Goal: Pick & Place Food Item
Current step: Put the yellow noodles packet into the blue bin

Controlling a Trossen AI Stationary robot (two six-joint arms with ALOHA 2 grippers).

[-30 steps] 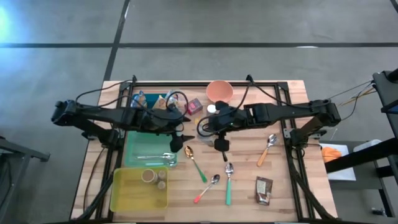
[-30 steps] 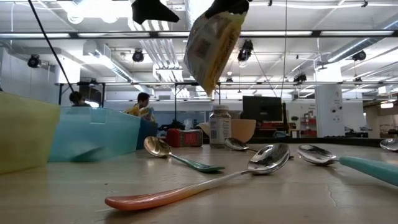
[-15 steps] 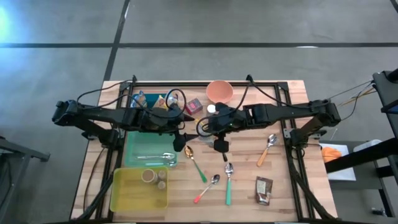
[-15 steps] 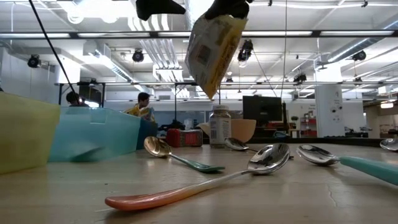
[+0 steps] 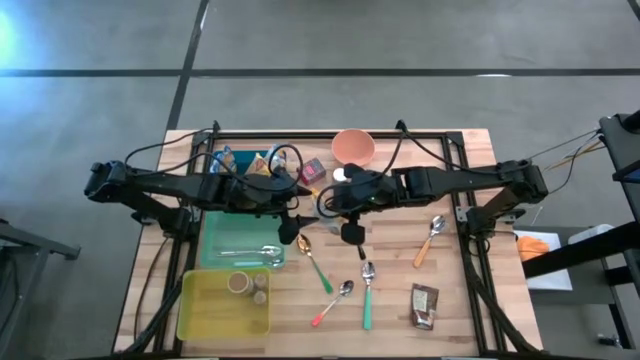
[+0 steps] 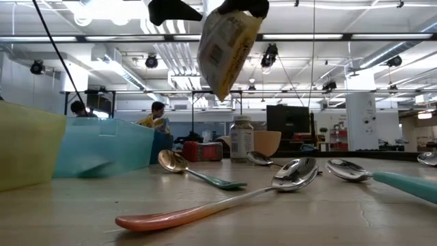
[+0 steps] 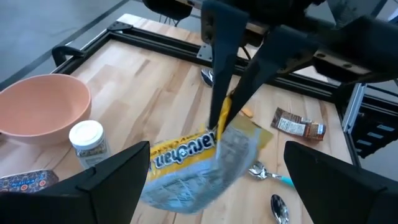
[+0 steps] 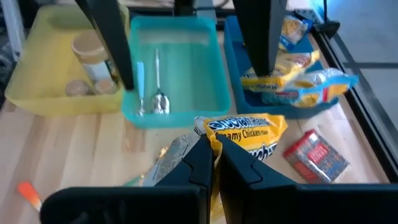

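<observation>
A: Yellow and silver, that noodle packet (image 8: 239, 140) hangs in the air over the middle of the desk (image 5: 455, 300), pinched by one top edge in the right tool (image 8: 211, 163). Seen from above, it sits at about 7 o'clock from the peach bowl's (image 5: 353, 146) lower side, well above the spoons (image 5: 366, 290).

B: What worries you from here?

A: The pinch looks thin. Only a crimped corner seems to be between the fingers, and the packet dangles crooked in the low view (image 6: 223, 48). I'd judge that a quick swing toward the bins could let it slip out and land among the spoons or knock the small jar (image 7: 87, 139).

B: And the other arm?

A: The left tool (image 7: 217, 180) faces the packet with its jaws spread about as wide as they go, holding nothing and touching nothing that I can see. If it closes in for a handover, it may crumple the packet or clash with the right fingers.

B: Where would it go?

A: Probably the blue bin (image 8: 233, 53) at 10 o'clock, where similar packets lie.
</observation>
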